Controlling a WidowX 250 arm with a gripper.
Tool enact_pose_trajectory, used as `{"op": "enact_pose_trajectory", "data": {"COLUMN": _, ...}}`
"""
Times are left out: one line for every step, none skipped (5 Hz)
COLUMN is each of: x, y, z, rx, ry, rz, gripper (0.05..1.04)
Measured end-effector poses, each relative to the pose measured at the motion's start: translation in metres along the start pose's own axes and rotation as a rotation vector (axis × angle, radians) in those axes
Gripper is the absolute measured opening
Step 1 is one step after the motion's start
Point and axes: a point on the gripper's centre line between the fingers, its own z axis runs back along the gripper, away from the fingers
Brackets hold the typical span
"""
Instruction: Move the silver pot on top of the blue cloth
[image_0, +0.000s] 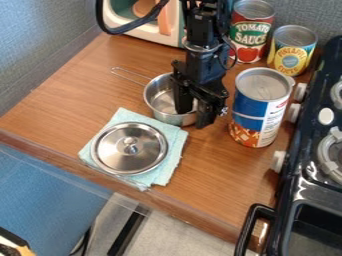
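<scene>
Holds the end effector (192, 119) with fingers apart at the silver pot (159, 100), with one inside it, on a wooden counter (207, 167). Has the pot off the blue cloth (176, 143) but near its upper right corner, with a silver lid (120, 155) on the cloth, a blue-and-white can (254, 110) to the right, and a black stove (298, 162) beyond
</scene>
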Motion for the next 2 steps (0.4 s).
{"op": "enact_pose_trajectory", "data": {"x": -0.001, "y": 0.001, "z": 0.032, "rx": 0.037, "ry": -0.06, "rz": 0.016, "gripper": 1.014}}
{"op": "enact_pose_trajectory", "data": {"x": -0.005, "y": 0.0, "z": 0.047, "rx": 0.049, "ry": -0.074, "rz": 0.029, "gripper": 1.01}}
